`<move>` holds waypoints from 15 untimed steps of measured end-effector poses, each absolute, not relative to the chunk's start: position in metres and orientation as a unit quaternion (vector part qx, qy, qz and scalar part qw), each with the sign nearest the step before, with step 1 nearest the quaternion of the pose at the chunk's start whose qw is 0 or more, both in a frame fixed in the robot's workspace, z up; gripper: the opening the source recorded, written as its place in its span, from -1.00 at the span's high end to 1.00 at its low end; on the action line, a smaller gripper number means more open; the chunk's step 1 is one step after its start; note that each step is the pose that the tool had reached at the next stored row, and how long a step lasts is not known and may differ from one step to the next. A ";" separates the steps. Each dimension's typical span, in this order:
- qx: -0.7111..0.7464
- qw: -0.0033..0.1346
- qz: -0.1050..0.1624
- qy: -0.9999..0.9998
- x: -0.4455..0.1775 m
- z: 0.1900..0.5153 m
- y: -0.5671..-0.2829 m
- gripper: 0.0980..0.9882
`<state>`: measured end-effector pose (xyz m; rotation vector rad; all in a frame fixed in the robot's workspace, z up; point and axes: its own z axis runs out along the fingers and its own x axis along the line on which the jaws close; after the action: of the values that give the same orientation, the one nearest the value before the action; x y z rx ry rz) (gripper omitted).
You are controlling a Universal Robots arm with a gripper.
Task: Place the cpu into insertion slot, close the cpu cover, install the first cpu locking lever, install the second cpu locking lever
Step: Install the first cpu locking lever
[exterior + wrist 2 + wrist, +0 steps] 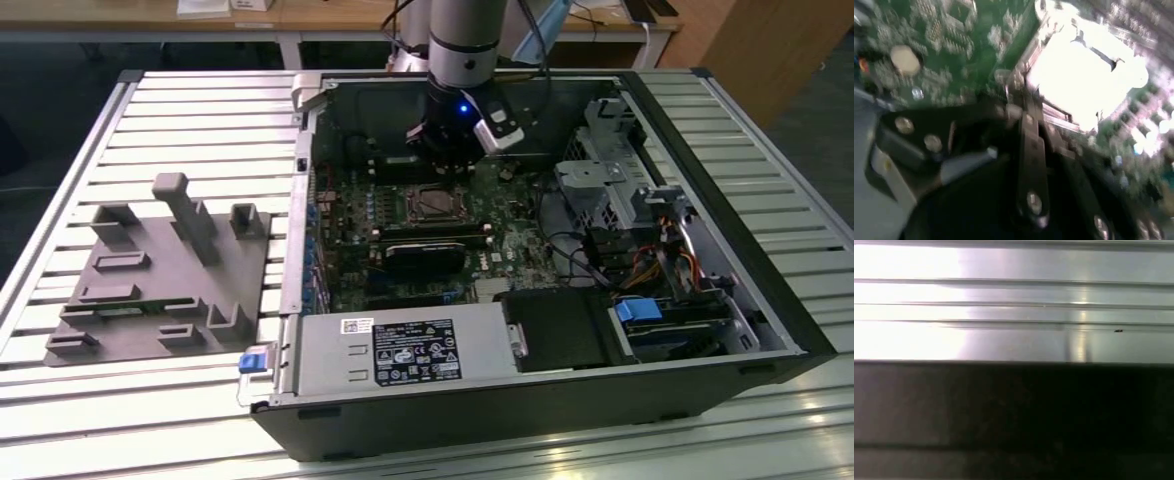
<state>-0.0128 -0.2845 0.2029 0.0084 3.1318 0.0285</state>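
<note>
Insertion slot glare-washed in the second wrist view; arm's upper part cut off.

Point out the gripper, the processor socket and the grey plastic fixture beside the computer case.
gripper (447, 158): exterior view, lower end of the black tool above the board.
processor socket (433, 203): exterior view, its dark centre inside the metal rim.
grey plastic fixture (160, 275): exterior view, flat base among the posts.

- The exterior view looks down steeply from high off the arm at the open computer case on the slatted table;
- the second wrist view faces the green motherboard closely, a part both share;
- the first wrist view faces ribbed metal slats at close range.
</note>
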 end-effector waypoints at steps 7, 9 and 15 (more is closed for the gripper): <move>0.003 0.005 0.012 1.000 -0.015 0.210 -0.284 0.98; 0.003 0.006 0.018 1.000 -0.018 0.211 -0.284 0.98; 0.003 0.010 0.033 0.999 -0.028 0.214 -0.285 0.98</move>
<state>-0.0285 -0.2845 0.2140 0.0084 3.1196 0.1029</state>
